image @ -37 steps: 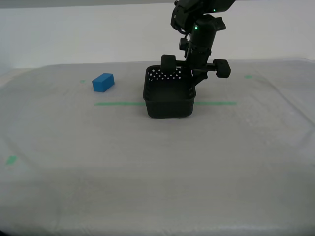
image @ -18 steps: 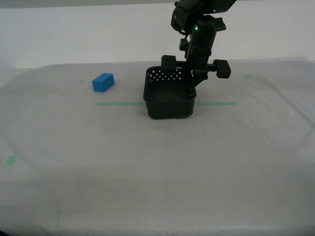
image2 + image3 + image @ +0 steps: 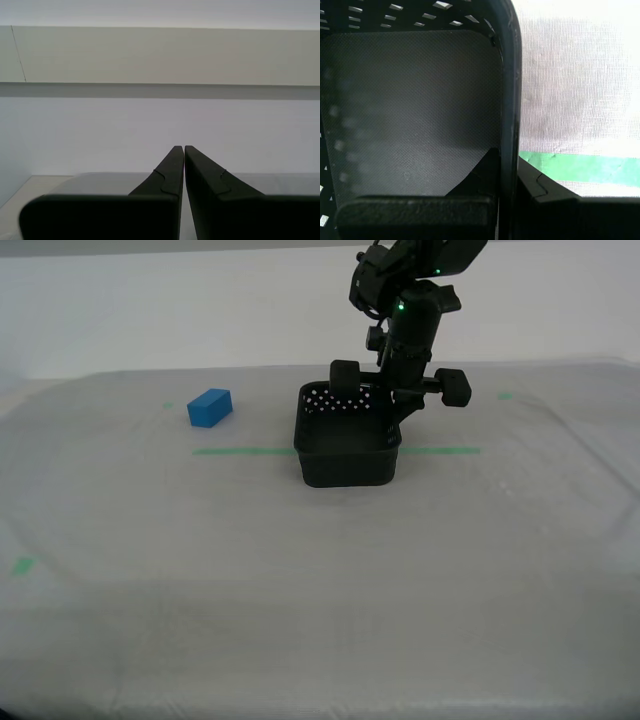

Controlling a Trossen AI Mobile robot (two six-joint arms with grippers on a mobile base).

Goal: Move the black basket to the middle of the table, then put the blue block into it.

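Basket wall pinched.
My first tool point(image 3: 509, 175) clamps black basket point(image 3: 347, 445) wall; blue block point(image 3: 210, 408) well apart; my second tool point(image 3: 180, 155) closed, empty.

The black basket point(image 3: 348, 448) sits upright on the table point(image 3: 320, 580), across the green tape line, its perforated walls dotted with small holes and its textured floor bare. The blue block point(image 3: 209, 407) lies well apart, toward the exterior view's left.
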